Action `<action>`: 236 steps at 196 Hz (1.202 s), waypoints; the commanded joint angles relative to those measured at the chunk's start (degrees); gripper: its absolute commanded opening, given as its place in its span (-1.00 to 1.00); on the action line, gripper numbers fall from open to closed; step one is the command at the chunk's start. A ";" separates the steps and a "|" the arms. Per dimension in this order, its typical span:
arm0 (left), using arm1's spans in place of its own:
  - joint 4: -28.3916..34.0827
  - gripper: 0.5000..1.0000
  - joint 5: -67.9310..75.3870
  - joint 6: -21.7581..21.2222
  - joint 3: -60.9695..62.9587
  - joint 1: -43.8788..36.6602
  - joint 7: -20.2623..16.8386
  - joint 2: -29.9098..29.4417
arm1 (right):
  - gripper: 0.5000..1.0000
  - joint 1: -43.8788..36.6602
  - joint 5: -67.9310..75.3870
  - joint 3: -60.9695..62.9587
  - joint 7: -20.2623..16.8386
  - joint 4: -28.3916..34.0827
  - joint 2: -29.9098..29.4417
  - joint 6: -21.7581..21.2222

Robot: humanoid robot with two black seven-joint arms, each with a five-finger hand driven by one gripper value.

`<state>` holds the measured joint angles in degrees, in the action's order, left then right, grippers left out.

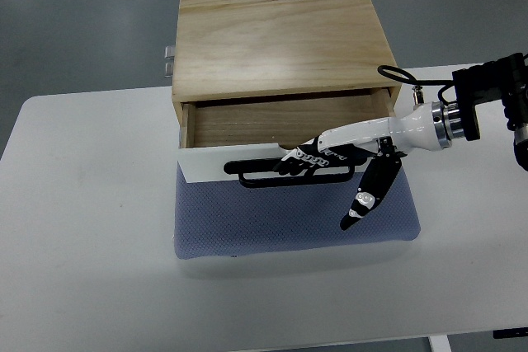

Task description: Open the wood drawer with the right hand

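One wood drawer (289,121) sits part-way pulled out of its wooden cabinet (280,35), which stands on a blue-grey mat (272,224) on the white table (82,204); the drawer's white front panel (214,162) carries a black handle (256,177). The right hand (318,158), reaching in from the right edge, has its fingers (295,162) stretched out over that handle, while its thumb (367,195) hangs loose below, over the mat.

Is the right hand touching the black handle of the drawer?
Touching. In the top view the right hand's fingers lie stretched out over the black handle of the partly open drawer.
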<state>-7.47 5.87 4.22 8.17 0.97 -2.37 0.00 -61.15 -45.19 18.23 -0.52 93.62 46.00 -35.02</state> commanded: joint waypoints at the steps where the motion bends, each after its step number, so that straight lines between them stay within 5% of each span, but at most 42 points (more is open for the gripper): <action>1: 0.00 1.00 -0.07 0.00 0.00 0.00 0.00 0.00 | 0.81 -0.02 0.01 0.31 -0.01 -0.02 0.05 0.02; 138: 0.00 1.00 0.02 0.00 0.00 0.00 0.00 0.00 | 0.81 -10.75 22.33 1.54 -2.38 -0.72 9.28 0.02; 173: 0.00 1.00 -0.07 0.00 0.00 0.00 0.00 0.00 | 0.80 -10.48 28.75 5.41 -1.95 -11.27 11.57 0.02; 224: 0.00 1.00 0.02 0.00 0.00 0.00 0.00 0.00 | 0.80 -6.62 48.52 5.85 -1.68 -36.30 11.31 0.02; 234: 0.00 1.00 0.02 0.00 0.00 0.00 0.00 0.00 | 0.80 -6.62 48.53 5.85 -1.68 -36.31 11.30 0.02; 236: 0.00 1.00 0.02 0.00 0.00 0.00 0.00 0.00 | 0.80 -4.59 52.92 5.94 -1.59 -41.76 8.75 0.02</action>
<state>-7.47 5.86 4.22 8.17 0.96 -2.37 0.00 -69.06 -0.32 24.13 -2.20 61.78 58.16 -34.98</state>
